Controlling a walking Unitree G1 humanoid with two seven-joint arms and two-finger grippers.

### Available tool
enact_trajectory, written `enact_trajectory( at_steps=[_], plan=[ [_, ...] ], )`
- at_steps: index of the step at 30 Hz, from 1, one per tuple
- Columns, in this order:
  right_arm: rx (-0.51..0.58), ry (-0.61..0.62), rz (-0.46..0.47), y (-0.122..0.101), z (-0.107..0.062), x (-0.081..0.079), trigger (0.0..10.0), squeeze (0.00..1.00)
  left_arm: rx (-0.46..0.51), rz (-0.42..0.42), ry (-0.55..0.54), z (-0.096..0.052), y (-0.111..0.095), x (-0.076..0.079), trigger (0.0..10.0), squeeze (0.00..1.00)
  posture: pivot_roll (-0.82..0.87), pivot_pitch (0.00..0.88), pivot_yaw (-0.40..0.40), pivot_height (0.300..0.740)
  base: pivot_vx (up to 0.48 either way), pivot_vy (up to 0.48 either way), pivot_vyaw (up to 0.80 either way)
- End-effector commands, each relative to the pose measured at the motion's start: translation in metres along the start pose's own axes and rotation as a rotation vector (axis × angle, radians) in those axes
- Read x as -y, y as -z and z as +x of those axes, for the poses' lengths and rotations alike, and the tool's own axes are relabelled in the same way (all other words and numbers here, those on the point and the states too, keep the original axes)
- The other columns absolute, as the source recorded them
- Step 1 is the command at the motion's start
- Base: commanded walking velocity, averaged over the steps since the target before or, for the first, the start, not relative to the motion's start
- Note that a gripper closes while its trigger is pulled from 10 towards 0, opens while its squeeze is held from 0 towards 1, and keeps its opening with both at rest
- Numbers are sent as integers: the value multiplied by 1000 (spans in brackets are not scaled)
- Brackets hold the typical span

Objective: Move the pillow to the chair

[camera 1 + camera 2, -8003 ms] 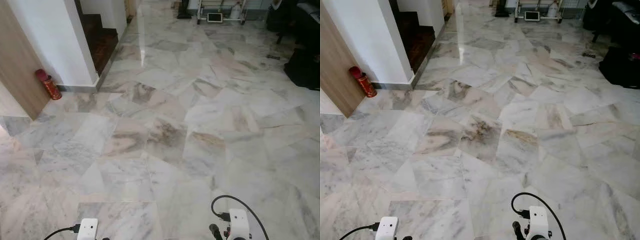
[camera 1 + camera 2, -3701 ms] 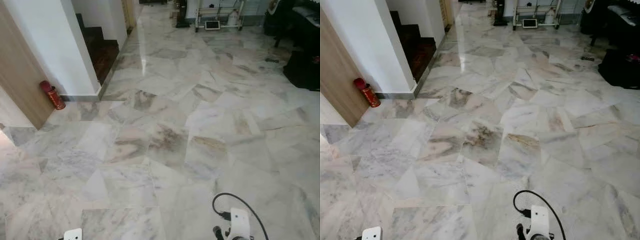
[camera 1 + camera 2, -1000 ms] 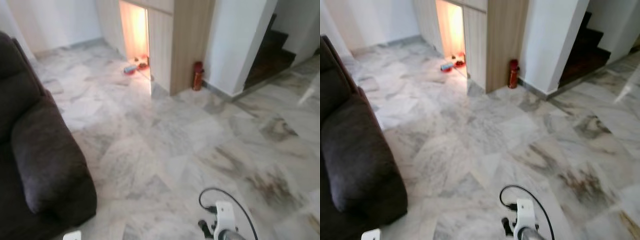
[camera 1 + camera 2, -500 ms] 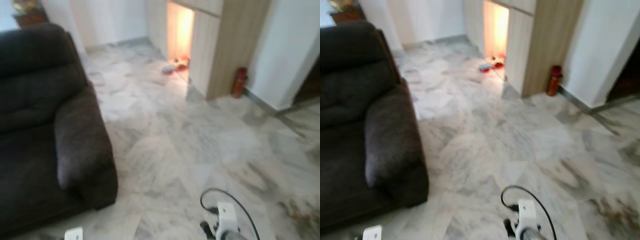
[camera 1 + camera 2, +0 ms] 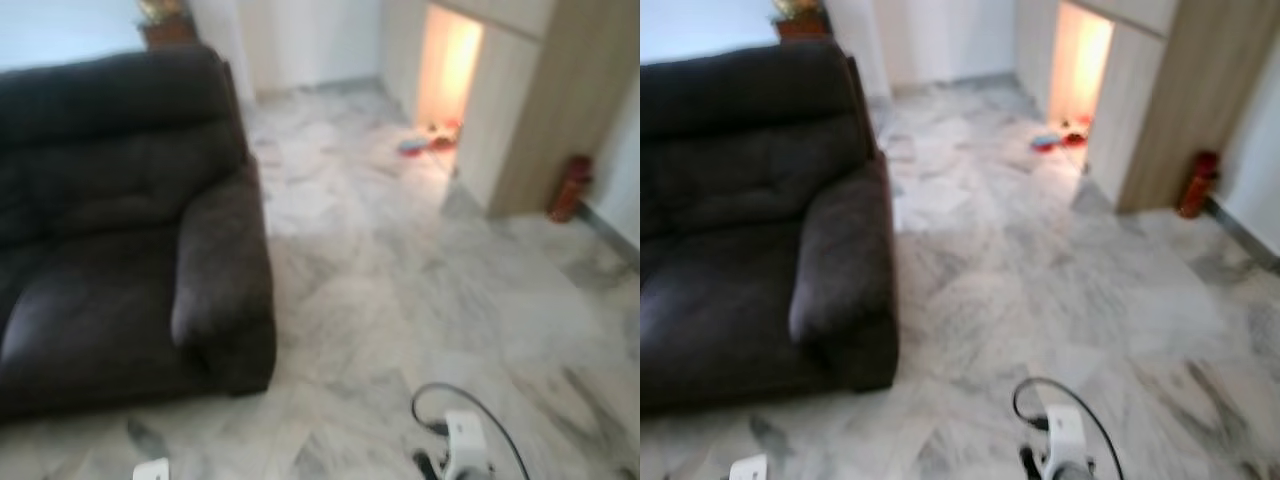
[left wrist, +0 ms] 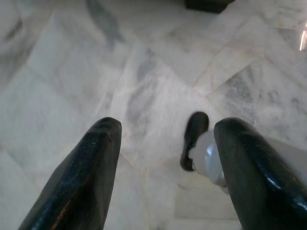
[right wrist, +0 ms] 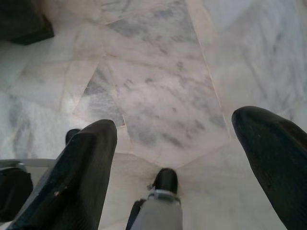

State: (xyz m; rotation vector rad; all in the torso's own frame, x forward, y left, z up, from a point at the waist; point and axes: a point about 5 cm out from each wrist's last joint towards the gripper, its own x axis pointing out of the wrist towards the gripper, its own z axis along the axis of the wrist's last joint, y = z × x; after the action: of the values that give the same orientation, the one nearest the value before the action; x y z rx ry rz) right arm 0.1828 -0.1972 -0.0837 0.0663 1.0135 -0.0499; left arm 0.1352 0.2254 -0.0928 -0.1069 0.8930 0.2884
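Search step — dark sofa (image 5: 120, 230) at left, no pillow sighted. Left gripper (image 6: 165, 158) and right gripper (image 7: 175, 153) both spread, empty. Next: find pillow.

Both head views are softly blurred. Dark sofa (image 5: 120, 230): its left part is cut off by the picture's edge. Small red and blue items (image 5: 425, 142) on the floor at the lit cabinet opening: too blurred to identify. Object (image 5: 165, 12) on the stand behind the sofa (cropped at the top edge): unidentifiable. Red cylinder (image 5: 570, 187): details unreadable.
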Motion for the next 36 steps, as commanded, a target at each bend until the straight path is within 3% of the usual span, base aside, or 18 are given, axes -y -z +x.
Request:
enact_trajectory(
  at_steps=[1,19,28,36],
  plan=[
    [17,-30,-9,-7,2,-11,10000,0,-6,10,-10,-1,1,-4,10000,0,-22,0,30,740,0,0,594],
    [19,-30,-20,-9,2,-12,10000,0,-6,21,-7,0,0,-4,10000,0,-22,0,31,740,0,0,683],
    [34,-29,30,-8,2,-12,10000,0,-8,20,-5,0,0,-4,10000,0,-21,0,28,740,0,0,0],
    [34,-20,20,-8,2,-11,10000,0,-5,30,-5,0,0,-4,10000,0,-20,0,29,740,0,0,0]
  ],
)
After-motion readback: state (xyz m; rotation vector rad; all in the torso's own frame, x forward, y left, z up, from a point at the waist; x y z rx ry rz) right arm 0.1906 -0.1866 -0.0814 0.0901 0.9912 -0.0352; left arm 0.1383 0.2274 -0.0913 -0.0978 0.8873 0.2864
